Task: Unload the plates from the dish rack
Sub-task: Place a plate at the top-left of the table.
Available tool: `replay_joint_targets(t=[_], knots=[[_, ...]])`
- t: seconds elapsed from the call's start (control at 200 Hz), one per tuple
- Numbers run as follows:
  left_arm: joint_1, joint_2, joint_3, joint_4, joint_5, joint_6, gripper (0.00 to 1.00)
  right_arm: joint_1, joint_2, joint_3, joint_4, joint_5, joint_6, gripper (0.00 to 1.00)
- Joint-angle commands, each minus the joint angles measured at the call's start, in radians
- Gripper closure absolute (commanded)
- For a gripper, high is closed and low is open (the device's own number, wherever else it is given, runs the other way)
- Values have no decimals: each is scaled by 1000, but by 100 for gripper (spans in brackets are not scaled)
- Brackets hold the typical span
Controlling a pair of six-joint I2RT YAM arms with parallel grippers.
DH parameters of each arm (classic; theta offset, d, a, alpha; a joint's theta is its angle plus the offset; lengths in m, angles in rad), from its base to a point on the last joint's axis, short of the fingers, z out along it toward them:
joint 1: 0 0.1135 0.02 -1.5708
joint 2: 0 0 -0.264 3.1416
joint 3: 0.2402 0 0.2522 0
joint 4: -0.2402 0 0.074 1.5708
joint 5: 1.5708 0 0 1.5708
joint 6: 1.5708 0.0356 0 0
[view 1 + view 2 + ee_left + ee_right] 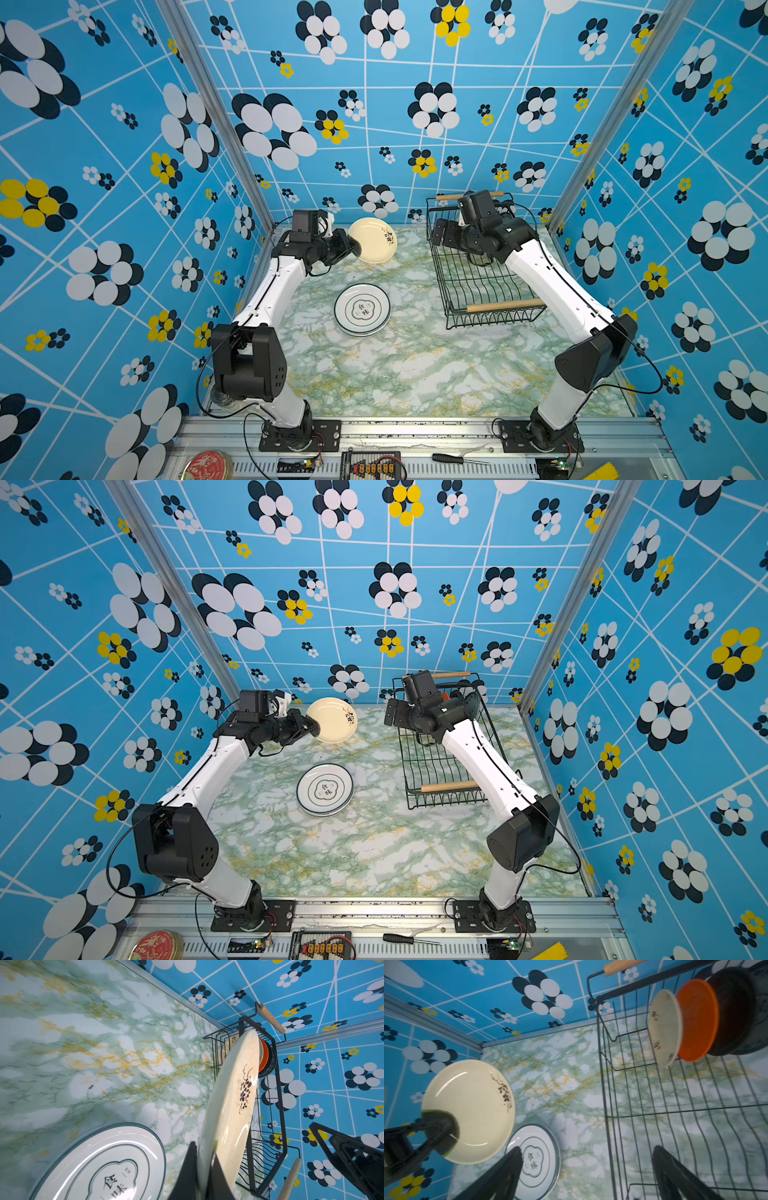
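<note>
Above marble tabletop point(415, 365), left claw point(355, 248) pinches cream plate point(374, 239) rim.

Robot test cell: aluminium frame point(217, 112), printed floral wall panels point(415, 62), marble-film tabletop point(415, 365), screwdriver point(451, 459), circuit board point(371, 465) up front

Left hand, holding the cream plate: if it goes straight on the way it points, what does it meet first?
Most likely the dish rack. The cream plate shut in the left hand leads, and its far edge lines up with the rack's corner. Bare table lies between; depth is unclear.
</note>
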Motion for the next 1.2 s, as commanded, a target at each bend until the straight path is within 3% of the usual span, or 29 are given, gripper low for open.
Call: replay_joint_targets(t=[0.0, 0.37, 0.91, 1.195], knots=[[30, 60, 50, -32, -73, 51, 100, -21, 50, 38, -150, 248, -141, 1], [76, 251, 167, -17, -137, 78, 100, -55, 125, 64, -138, 340, -202, 1], [90, 414, 187, 29, -129, 65, 100, -84, 167, 48, -96, 211, -208, 1], [90, 460, 185, 28, -129, 67, 95, -88, 165, 36, -79, 170, -200, 1]])
